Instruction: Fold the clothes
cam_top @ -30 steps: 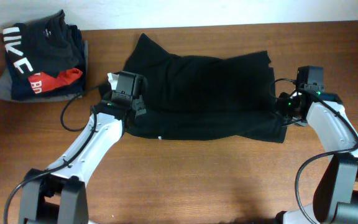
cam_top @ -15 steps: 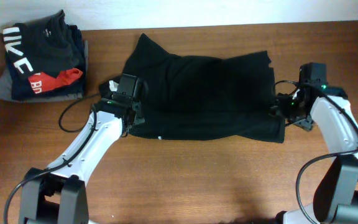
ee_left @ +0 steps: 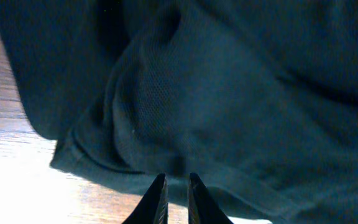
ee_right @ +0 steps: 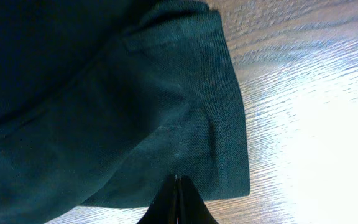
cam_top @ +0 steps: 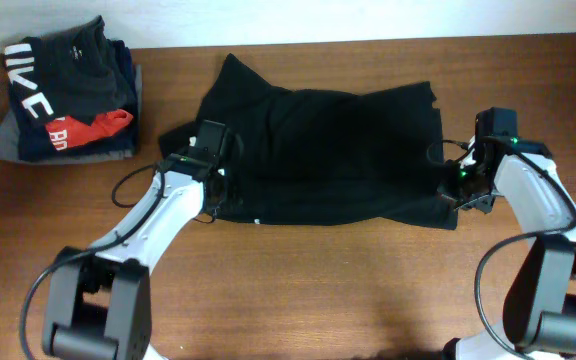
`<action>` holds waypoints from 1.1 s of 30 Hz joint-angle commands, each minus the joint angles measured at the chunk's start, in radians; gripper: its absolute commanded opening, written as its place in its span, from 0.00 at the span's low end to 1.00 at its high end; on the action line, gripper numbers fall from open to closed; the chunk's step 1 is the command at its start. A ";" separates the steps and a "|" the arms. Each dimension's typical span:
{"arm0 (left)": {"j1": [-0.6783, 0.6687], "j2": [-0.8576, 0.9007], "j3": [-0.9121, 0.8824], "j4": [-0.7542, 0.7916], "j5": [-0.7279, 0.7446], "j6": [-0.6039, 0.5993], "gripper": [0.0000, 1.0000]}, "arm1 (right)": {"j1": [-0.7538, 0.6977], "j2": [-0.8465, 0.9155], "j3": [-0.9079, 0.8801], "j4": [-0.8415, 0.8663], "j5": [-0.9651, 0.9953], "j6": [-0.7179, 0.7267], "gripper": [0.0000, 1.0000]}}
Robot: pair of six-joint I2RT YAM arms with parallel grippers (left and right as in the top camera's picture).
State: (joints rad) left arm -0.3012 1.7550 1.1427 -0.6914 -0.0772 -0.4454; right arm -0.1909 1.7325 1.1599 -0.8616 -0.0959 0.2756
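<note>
Surface: a brown wood-grain desk (cam_top: 308,300) with a pale wall (cam_top: 268,15) along its far edge. In both wrist views, glare washes out the bare wood.
Garment: the black garment (cam_top: 328,150) lies spread across the middle of the desk. Its near edge is uneven and a point of cloth sticks out at the far left.
Left jaws: my left gripper (ee_left: 175,200) sits at the near-left hem, tips almost together with a thin slit between them. I cannot tell whether cloth is caught there.
Right jaws: my right gripper (ee_right: 176,196) is clenched tight with its tips meeting right at the near-right corner's hem. I cannot tell whether any fabric is pinched.
Risk, grip: if one side has only the hem's very lip, I judge it could slip free on the lift and leave the fold crooked.
Risk, layers: pinching one layer on one side and two on the other would likely twist the cloth.
Risk, cable: the left arm's cable (cam_top: 118,190) loops on the desk beside the garment and might snag it.
Aside: the stack of folded garments (cam_top: 63,100) sits at the far left, well apart.
</note>
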 commanded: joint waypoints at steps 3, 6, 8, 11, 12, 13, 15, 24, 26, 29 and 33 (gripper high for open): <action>0.004 0.059 0.014 0.016 -0.001 0.006 0.13 | 0.001 0.061 -0.012 0.017 -0.008 -0.010 0.04; 0.004 0.076 0.014 0.029 -0.007 0.006 0.13 | 0.001 0.094 -0.012 0.027 -0.008 -0.010 0.04; 0.004 0.083 0.014 0.032 -0.027 0.006 0.14 | 0.001 0.118 -0.012 0.028 -0.004 -0.010 0.04; 0.018 0.083 0.014 0.032 -0.063 0.006 0.14 | 0.001 0.154 -0.012 0.024 0.002 -0.010 0.04; 0.023 0.083 0.014 0.030 -0.070 0.006 0.14 | 0.001 0.161 -0.012 0.024 0.003 -0.010 0.04; 0.030 0.083 0.014 0.028 -0.076 0.007 0.14 | 0.001 0.171 -0.012 0.024 0.003 -0.009 0.04; 0.043 0.083 0.014 0.028 -0.080 0.027 0.15 | 0.001 0.188 -0.012 0.024 0.016 -0.009 0.04; 0.106 0.083 0.014 0.034 -0.114 0.052 0.17 | 0.000 0.204 -0.014 0.024 0.089 -0.009 0.04; 0.124 0.083 0.014 0.039 -0.115 0.059 0.17 | -0.001 0.204 -0.014 0.024 0.111 -0.007 0.04; 0.156 0.084 0.014 0.059 -0.115 0.081 0.19 | -0.001 0.204 -0.014 0.025 0.135 -0.006 0.04; 0.192 0.083 0.014 0.074 -0.114 0.081 0.19 | -0.001 0.204 -0.014 0.025 0.157 -0.006 0.04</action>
State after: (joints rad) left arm -0.1318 1.8271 1.1427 -0.6228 -0.1738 -0.3862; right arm -0.1886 1.8965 1.1595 -0.8368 -0.0391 0.2718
